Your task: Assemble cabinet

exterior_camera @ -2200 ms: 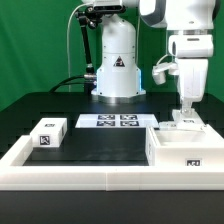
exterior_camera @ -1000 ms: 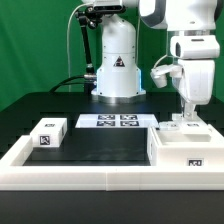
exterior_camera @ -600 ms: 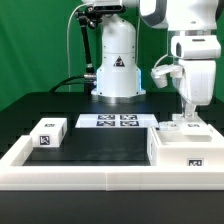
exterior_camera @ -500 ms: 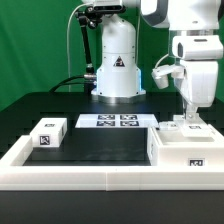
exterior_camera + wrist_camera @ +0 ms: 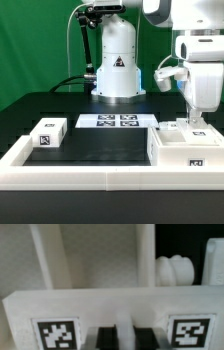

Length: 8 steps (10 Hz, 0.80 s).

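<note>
The white cabinet shell (image 5: 178, 150) sits at the exterior view's right, against the table's rim. My gripper (image 5: 197, 124) points straight down onto its top at the far right side. In the wrist view a white tagged face of the cabinet (image 5: 115, 308) fills the foreground, with white slats and a ribbed knob (image 5: 175, 272) beyond. My gripper (image 5: 126, 339) has its dark fingers (image 5: 104, 338) close together with a narrow white strip of a cabinet piece between them. A small white tagged drawer block (image 5: 47, 132) lies apart at the left.
The marker board (image 5: 120, 121) lies flat at the table's middle back, in front of the robot's base (image 5: 117, 75). The low white rim (image 5: 90, 172) frames the table's front and sides. Black tabletop lies between the block and the shell.
My gripper has shifted a little toward the exterior view's right over the shell's top. The drawer block has not moved, but the shell has shifted slightly right.
</note>
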Available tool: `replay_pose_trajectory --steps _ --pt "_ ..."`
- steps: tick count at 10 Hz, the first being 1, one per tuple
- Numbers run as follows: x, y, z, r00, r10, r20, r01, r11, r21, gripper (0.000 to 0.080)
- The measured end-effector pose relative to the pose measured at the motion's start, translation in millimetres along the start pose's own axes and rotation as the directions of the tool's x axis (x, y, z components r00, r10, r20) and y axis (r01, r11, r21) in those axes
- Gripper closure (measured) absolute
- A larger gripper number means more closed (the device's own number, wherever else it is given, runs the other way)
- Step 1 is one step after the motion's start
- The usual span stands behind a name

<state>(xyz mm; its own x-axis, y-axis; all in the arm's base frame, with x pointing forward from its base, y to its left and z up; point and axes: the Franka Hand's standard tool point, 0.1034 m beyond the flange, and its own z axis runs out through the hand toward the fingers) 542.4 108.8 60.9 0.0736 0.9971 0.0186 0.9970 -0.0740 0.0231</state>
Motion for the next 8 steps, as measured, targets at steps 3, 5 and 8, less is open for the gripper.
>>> replay_pose_trajectory --steps 3,5,8 --pt "0.8 13.8 0.7 1.000 -0.006 0.005 0.006 1.000 0.010 0.0729" --pt "2.8 29.8 1.2 0.999 -0.033 0.004 0.033 0.999 0.010 0.0729" --pt "2.5 35.1 1.1 1.000 -0.027 0.003 0.027 1.000 0.004 0.0729"
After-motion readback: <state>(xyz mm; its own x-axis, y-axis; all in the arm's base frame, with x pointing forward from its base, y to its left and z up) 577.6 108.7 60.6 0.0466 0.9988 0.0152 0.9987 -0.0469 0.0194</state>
